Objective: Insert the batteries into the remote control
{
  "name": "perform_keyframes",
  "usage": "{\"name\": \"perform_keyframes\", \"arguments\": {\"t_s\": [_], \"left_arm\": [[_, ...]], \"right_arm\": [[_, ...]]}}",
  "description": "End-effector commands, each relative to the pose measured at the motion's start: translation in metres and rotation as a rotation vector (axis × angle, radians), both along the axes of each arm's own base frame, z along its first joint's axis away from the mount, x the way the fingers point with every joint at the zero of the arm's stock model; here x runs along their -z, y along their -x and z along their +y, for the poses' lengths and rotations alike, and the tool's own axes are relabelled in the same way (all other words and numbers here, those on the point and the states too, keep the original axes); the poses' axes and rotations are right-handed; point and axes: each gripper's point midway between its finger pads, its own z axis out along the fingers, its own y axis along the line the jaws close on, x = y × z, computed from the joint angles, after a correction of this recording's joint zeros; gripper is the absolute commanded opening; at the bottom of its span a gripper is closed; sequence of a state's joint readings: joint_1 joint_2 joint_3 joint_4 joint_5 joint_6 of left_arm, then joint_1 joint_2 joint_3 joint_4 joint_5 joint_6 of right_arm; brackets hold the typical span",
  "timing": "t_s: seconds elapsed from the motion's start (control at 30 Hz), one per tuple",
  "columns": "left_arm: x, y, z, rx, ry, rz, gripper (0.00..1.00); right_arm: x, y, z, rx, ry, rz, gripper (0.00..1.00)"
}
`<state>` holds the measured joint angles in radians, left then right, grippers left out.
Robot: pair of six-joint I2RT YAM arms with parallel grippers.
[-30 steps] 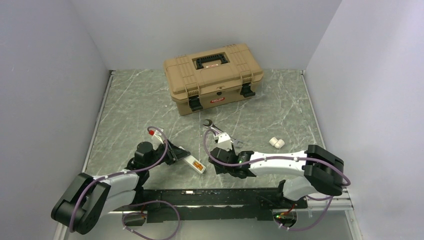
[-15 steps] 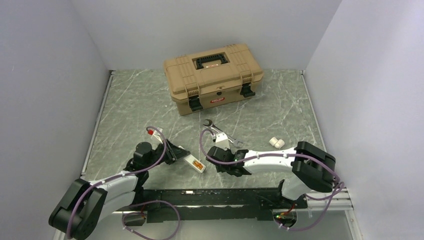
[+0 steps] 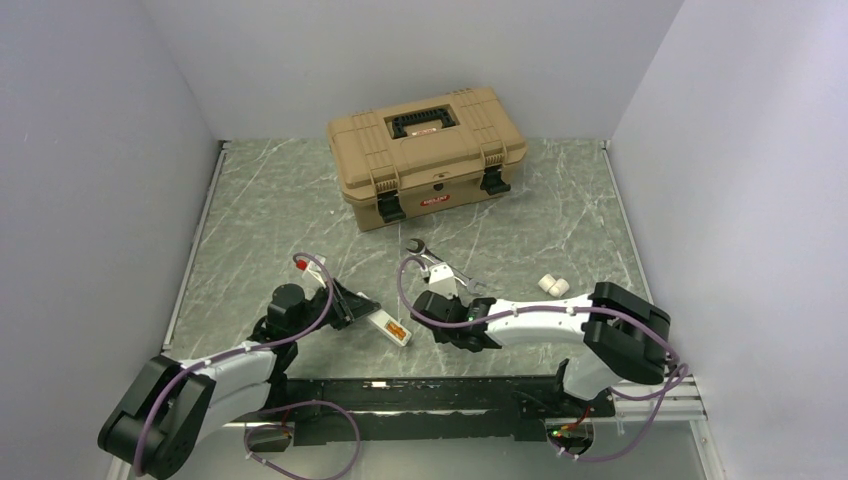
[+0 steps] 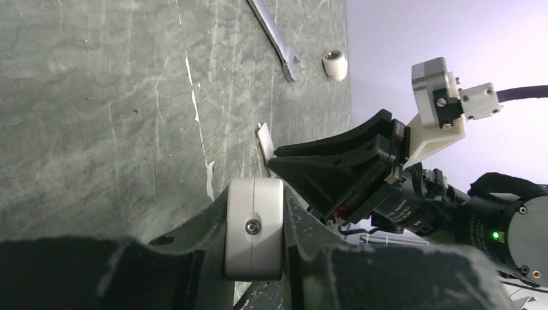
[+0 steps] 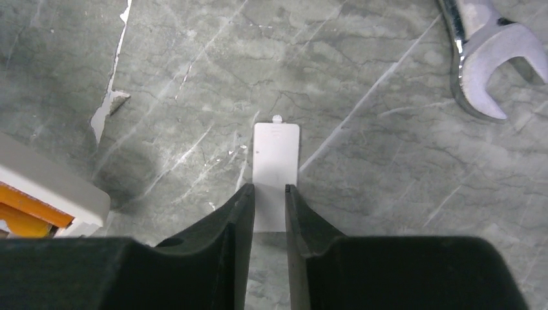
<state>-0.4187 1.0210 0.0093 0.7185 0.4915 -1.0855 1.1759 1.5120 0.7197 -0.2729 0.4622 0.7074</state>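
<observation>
cover dead ahead of the right jaws

in the right wrist view the battery cover (image 5: 276,155) lies flat, its long axis running straight up the frame from my right gripper (image 5: 270,194). the jaws straddle its near end, and i cannot tell if they bite yet. my left gripper (image 3: 358,310) is clenched on the remote control (image 3: 392,330), at the cover's lower left.

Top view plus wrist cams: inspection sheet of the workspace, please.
Surface: grey marbled table, chipped patches.
Job's things: remote, orange recess up; battery cover flat on table.
Clutter: wrench, closed toolbox, two white cylinders.
Grippers: left gripper shut on remote; right gripper astride battery cover, grip unclear.
Cables: purple cables looped along both arms.
Surroundings: plain walls on three sides.
</observation>
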Motion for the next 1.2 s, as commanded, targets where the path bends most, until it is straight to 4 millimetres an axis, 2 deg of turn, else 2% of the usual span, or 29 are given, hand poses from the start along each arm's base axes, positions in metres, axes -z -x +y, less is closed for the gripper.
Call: {"name": "perform_keyframes", "arguments": {"t_s": [0.0, 0.27, 0.4, 0.53, 0.8, 1.17], "left_arm": [[0.002, 0.004, 0.001, 0.006, 0.006, -0.021, 0.0], [0.002, 0.004, -0.002, 0.016, 0.021, -0.015, 0.0], [0.001, 0.005, -0.002, 0.021, 0.028, -0.016, 0.0], [0.002, 0.005, -0.001, 0.016, 0.022, -0.017, 0.0], [0.002, 0.004, 0.0, 0.009, 0.002, -0.022, 0.0], [0.004, 0.005, 0.0, 0.011, 0.007, -0.017, 0.0]], "right_arm": [[-0.023, -0.005, -0.002, 0.007, -0.027, -0.032, 0.24], [-0.042, -0.005, -0.001, -0.002, -0.065, -0.054, 0.25], [-0.036, -0.006, -0.002, 0.005, -0.053, -0.053, 0.41], [-0.029, -0.012, 0.003, 0.007, -0.042, -0.044, 0.49], [-0.011, -0.016, 0.01, -0.009, -0.015, 0.014, 0.45], [0.0, 0.005, 0.003, -0.035, 0.016, 0.127, 0.4]]}}
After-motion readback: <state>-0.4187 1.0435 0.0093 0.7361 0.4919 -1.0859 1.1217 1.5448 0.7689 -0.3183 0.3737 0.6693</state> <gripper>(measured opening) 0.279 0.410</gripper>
